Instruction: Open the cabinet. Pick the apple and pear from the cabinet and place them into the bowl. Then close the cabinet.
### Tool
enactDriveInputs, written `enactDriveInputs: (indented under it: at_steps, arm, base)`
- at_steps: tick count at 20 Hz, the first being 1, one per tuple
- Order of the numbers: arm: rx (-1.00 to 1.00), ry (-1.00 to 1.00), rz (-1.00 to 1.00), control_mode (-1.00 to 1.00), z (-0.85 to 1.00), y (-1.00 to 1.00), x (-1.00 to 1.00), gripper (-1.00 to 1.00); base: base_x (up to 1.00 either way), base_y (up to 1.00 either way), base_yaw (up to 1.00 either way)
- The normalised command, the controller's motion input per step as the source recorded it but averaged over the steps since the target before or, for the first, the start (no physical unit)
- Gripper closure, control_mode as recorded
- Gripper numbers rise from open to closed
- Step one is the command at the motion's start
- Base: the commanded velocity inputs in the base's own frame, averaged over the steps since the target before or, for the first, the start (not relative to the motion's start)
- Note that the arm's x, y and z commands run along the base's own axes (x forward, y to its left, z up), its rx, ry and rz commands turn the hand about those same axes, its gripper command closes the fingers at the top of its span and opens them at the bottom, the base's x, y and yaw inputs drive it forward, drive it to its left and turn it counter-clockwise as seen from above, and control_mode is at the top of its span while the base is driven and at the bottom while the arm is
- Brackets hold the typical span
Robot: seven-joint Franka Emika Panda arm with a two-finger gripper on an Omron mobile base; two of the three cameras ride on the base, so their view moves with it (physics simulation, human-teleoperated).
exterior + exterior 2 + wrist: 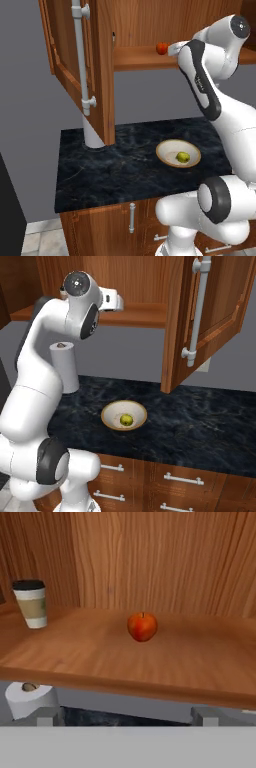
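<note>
The cabinet (90,65) stood open above the dark tabletop (115,165). The bowl (167,149) lay on the tabletop with the pear (183,157) inside. The gripper (125,717) was wide open, holding nothing, before the shelf. The apple (142,626) rested there.

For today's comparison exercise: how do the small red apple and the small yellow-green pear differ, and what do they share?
The small red apple is red; the small yellow-green pear is yellow-green. The apple sits on the wooden cabinet shelf; the pear lies in the tan-rimmed bowl on the dark counter. Both are small, roundish fruits.
</note>
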Motion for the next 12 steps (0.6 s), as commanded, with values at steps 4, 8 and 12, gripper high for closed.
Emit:
enactDriveInputs:
  at_steps: [4,8,12]
  arm:
    - [0.00,0.03,-0.02,-1.00,0.00,0.06,0.67,-1.00]
    - [0.00,0.07,-0.02,-1.00,0.00,0.02,0.62,-1.00]
    - [0.00,0.10,0.00,-1.00,0.00,0.00,0.64,-1.00]
  base:
    - [0.00,0.00,0.00]
    - [0.00,0.00,0.00]
    - [0.00,0.00,0.00]
